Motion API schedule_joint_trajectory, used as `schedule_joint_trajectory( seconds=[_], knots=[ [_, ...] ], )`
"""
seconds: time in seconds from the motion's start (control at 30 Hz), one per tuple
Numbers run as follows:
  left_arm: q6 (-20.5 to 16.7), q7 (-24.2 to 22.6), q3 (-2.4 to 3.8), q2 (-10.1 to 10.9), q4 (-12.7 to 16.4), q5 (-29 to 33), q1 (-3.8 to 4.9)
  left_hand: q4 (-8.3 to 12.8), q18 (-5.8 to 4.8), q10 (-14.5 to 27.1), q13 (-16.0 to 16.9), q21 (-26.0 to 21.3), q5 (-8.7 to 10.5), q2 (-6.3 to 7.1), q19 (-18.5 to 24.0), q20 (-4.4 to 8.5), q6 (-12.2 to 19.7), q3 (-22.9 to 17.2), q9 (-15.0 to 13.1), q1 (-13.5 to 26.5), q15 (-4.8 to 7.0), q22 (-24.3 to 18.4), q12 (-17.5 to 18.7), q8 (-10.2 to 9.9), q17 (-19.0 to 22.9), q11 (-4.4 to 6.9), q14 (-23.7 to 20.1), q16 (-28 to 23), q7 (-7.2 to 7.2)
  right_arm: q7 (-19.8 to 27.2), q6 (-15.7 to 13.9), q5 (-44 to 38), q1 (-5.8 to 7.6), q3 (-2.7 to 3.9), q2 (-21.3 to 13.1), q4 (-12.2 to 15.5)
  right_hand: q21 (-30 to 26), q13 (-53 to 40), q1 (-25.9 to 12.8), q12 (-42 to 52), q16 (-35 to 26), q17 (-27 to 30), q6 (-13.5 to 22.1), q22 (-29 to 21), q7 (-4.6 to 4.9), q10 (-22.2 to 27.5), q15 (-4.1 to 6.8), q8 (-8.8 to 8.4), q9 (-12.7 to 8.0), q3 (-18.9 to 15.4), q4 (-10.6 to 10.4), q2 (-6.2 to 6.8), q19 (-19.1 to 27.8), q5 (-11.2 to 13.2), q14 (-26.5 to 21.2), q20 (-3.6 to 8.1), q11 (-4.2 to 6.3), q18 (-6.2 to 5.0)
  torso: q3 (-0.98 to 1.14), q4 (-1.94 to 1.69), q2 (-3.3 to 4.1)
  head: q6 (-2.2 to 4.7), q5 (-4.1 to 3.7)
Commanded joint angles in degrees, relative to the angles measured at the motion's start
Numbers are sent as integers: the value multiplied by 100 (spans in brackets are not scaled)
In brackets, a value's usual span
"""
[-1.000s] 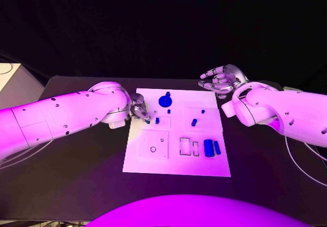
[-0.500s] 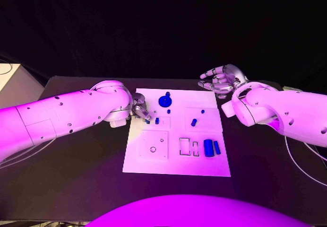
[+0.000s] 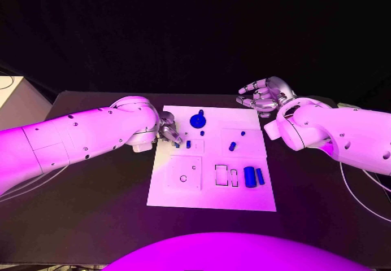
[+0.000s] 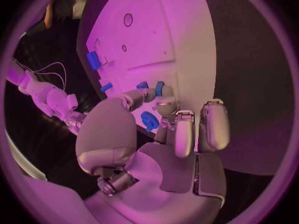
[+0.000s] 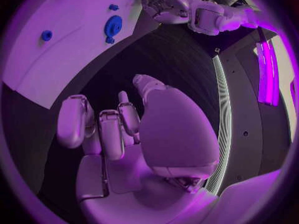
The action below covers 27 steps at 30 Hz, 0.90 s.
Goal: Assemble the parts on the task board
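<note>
Left hand: my left hand (image 3: 167, 131) sits at the task board's (image 3: 212, 197) left edge, fingertips (image 4: 163, 104) curled down around a small blue peg (image 3: 188, 144); I cannot tell whether I actually grip it.
Right hand: my right hand (image 3: 262, 95) hangs past the board's far right corner, fingers apart, holding nothing.
Change: since a second ago, both hands stay put; nothing on the board has shifted.
Board: flat white plate with outlined recesses.
Parts: round blue knob (image 3: 197, 119) near the far edge; two upright blue blocks (image 3: 253, 176) beside rectangular slots (image 3: 225, 175).
</note>
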<state>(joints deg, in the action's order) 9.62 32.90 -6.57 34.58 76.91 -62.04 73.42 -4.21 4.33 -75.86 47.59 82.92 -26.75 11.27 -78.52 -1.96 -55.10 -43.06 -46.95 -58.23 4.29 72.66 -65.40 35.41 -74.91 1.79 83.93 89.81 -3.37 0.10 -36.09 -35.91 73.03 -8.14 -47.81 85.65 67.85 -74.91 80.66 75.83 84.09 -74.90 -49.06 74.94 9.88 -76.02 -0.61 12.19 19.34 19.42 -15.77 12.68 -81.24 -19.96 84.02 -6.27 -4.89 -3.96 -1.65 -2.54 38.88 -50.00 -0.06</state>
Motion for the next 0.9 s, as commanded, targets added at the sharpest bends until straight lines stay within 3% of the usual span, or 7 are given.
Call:
schedule_joint_trajectory(
  seconds=[0.03,0.5,0.77,0.9],
  knots=[
    [126,-73,-12,-35,23,72,-23,733,-38,-23,-5,-17,31,23,6,4,-78,-626,15,90,37,-13,-9,-13,-1509,7,607,19,127,67,71,-57,-3,1,-4,12,-41,-150,-79,-14,-33,-185,59,-3,0,33,26,32,13,58,11,19,33,-38,237,14,-1,-90,-1,-1,0,0,-5],
    [112,-23,-14,-7,-3,49,-23,154,-33,17,20,-81,85,163,9,39,-168,471,222,317,70,-63,33,-75,-1509,46,607,19,178,75,63,-56,-3,1,-12,18,-44,-143,-88,-20,-39,-175,67,-5,1,40,26,35,14,64,12,22,33,-37,234,14,-1,-90,-3,-3,-1,0,-20],
    [31,-14,-13,12,-16,8,-24,-4,-30,25,33,-93,85,140,12,41,-190,696,272,323,69,-76,37,-93,-1509,43,607,19,174,76,60,-55,-3,1,-14,18,-44,-143,-88,-20,-39,-175,67,-5,1,40,26,35,14,64,12,22,33,-37,234,14,-1,-90,-6,-2,-3,0,-25],
    [-18,-12,-11,32,-18,-36,-24,-241,-30,41,31,-106,96,176,13,33,-208,1050,321,372,61,-86,52,-102,-1509,33,607,19,164,78,60,-54,-3,1,-14,18,-44,-143,-88,-20,-39,-175,67,-5,1,40,26,35,14,64,12,22,33,-37,234,14,-1,-90,-6,-3,-1,0,-32]
  ],
)
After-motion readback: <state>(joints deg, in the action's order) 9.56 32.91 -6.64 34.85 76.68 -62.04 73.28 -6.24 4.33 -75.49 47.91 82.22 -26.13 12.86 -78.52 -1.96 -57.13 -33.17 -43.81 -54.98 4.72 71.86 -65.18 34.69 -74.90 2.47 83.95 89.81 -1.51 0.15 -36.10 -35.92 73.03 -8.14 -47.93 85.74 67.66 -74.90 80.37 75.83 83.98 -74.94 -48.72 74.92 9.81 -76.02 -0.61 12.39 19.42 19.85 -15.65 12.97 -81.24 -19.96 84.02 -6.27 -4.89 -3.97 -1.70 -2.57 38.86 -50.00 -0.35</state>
